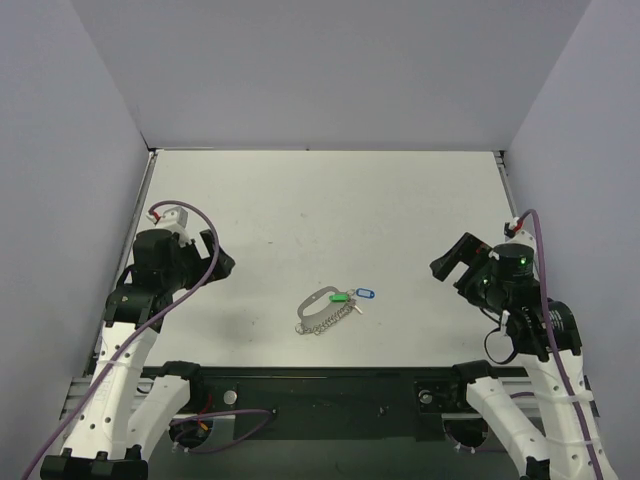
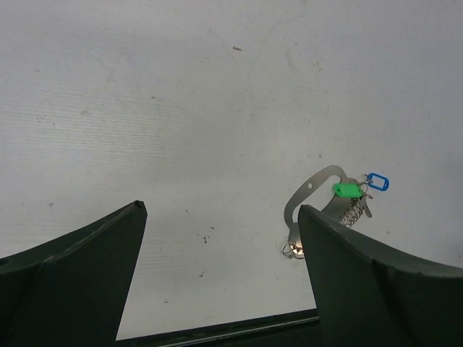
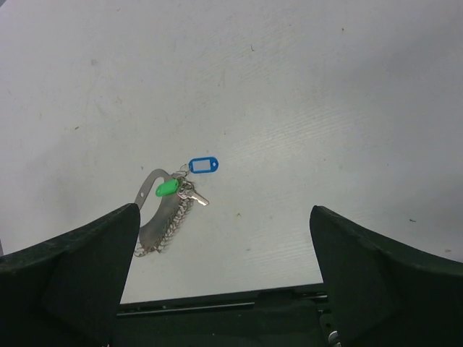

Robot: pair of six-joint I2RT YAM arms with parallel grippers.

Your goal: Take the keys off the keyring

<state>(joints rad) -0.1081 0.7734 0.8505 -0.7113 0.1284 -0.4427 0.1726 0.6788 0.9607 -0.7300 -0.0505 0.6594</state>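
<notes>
The table point(image 1: 300, 200) carries one keyring point(image 1: 315, 298) near the middle of its near edge, with one chain point(image 1: 325, 323). There are two plastic tags: one blue tag point(image 1: 363, 294) and one green tag point(image 1: 339, 296). The keys point(image 3: 194, 195) lie bunched together; at least one shows, and the exact number I cannot tell. There are two grippers: one left gripper point(image 1: 215, 255) and one right gripper point(image 1: 450, 260).

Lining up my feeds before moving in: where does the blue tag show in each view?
Top external: blue tag just right of centre, in the lower half.
Left wrist: blue tag at the right, around mid-height.
Right wrist: blue tag left of centre, around mid-height.
Shared landmark: the green tag beside it, to its left in every view.
</notes>
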